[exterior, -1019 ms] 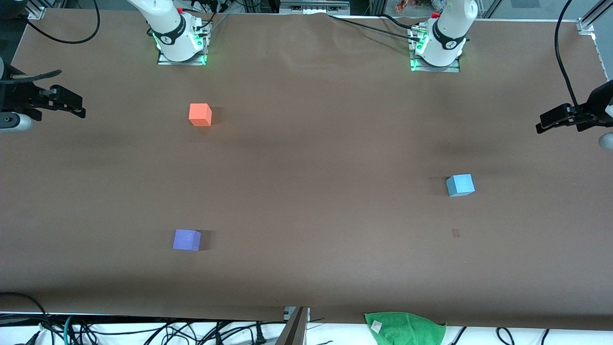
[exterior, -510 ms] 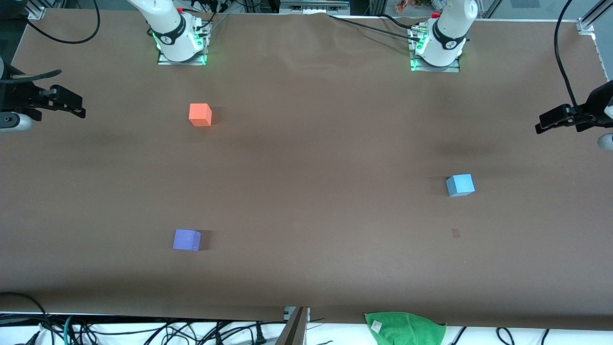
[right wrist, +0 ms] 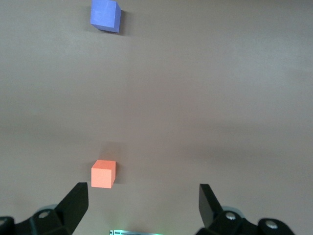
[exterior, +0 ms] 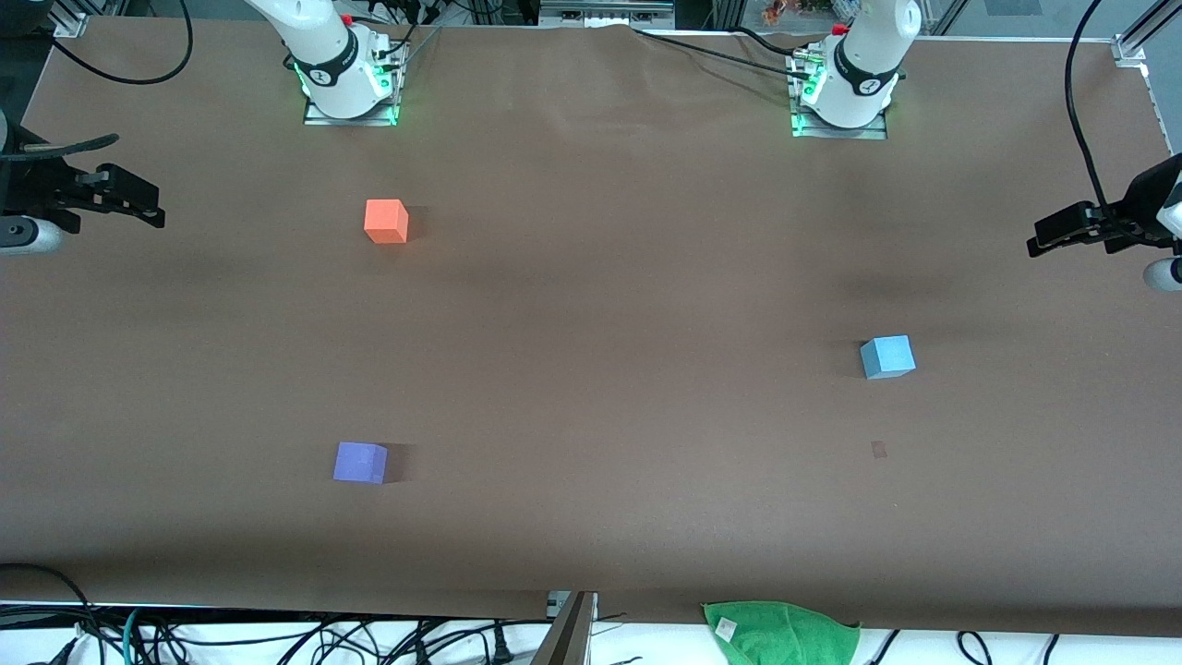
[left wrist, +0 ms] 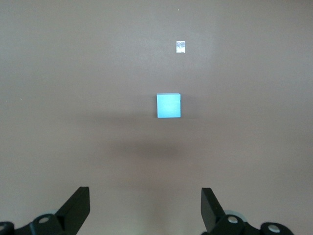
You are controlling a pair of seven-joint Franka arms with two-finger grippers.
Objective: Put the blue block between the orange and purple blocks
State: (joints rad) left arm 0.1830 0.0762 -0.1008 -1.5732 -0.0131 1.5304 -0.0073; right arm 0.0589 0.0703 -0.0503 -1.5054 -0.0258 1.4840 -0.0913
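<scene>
The sky-blue block (exterior: 887,356) sits alone toward the left arm's end of the table, and shows in the left wrist view (left wrist: 168,105). The orange block (exterior: 386,222) lies near the right arm's base. The purple block (exterior: 360,463) lies nearer to the front camera, with bare table between the two; both show in the right wrist view, orange (right wrist: 103,174) and purple (right wrist: 105,14). My left gripper (exterior: 1036,244) (left wrist: 145,200) hangs open high over its end of the table, holding nothing. My right gripper (exterior: 152,208) (right wrist: 143,196) hangs open and waits over its own end.
A green cloth (exterior: 780,633) lies at the table's edge nearest the front camera. A small pale mark (exterior: 878,450) (left wrist: 180,47) is on the brown cover near the blue block. The arm bases (exterior: 349,78) (exterior: 845,88) stand along the table's edge farthest from that camera.
My left gripper has come down very slightly over its end of the table. The three blocks and the right gripper have not moved.
</scene>
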